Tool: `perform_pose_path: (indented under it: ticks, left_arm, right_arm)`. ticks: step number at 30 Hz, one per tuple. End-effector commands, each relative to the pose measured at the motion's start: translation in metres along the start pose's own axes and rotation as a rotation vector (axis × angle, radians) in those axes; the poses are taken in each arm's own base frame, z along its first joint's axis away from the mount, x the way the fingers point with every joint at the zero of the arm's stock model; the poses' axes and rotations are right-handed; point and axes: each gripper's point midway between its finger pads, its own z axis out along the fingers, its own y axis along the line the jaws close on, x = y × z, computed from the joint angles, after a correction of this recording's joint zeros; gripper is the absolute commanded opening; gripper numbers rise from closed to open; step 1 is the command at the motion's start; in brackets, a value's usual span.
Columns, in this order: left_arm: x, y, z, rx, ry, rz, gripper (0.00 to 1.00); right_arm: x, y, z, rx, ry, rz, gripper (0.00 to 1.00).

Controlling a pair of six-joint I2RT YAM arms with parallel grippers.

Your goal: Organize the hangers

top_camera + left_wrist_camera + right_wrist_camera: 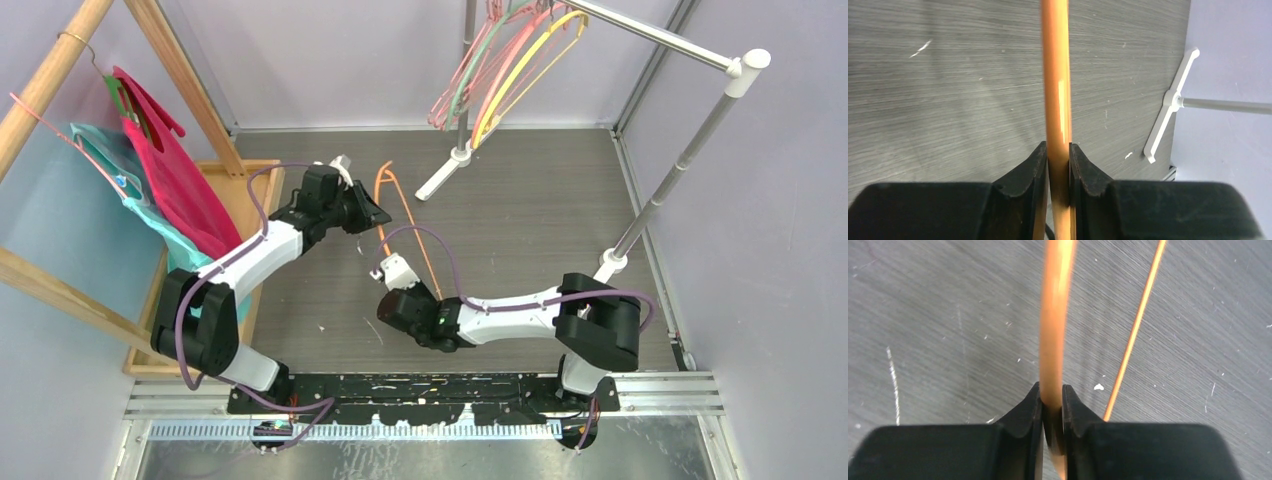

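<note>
An orange hanger [414, 235] is held above the grey floor between both grippers. My left gripper [378, 213] is shut on one of its bars; in the left wrist view the orange bar [1055, 75] runs straight up from between the closed jaws [1058, 150]. My right gripper [400, 268] is shut on another part of the same hanger; in the right wrist view the blurred orange bar [1055, 315] rises from the jaws [1052, 395], with a thin orange bar [1138, 325] beside it. Several pink hangers, a pale green one and a yellow one [510, 60] hang on the white rail.
The white clothes rack has a rail [650, 35], a foot [450, 170] at back centre and a post [670, 180] at right; the foot also shows in the left wrist view [1168, 107]. A wooden rack [180, 80] at left carries red and teal cloth [175, 180].
</note>
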Motion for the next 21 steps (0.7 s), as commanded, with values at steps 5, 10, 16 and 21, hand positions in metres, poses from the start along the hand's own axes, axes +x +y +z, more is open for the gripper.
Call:
perform_pose_path:
  ticks: [5,10,16,21]
  left_arm:
    - [-0.016,-0.015,-0.013,0.021,-0.063,0.074,0.26]
    - [-0.028,-0.024,-0.016,0.06,-0.124,0.121,0.98]
    - [-0.048,-0.025,-0.027,0.026,-0.216,0.204,0.98]
    - [-0.045,0.008,-0.025,-0.097,-0.235,0.225,0.98]
  right_arm:
    - [-0.027,-0.031,-0.018,0.08,-0.142,0.168,0.01]
    - [-0.027,-0.034,-0.025,0.049,-0.154,0.175,0.01]
    - [-0.027,-0.039,-0.037,0.016,-0.145,0.204,0.01]
    - [-0.023,-0.071,-0.064,0.046,-0.152,0.284,0.01]
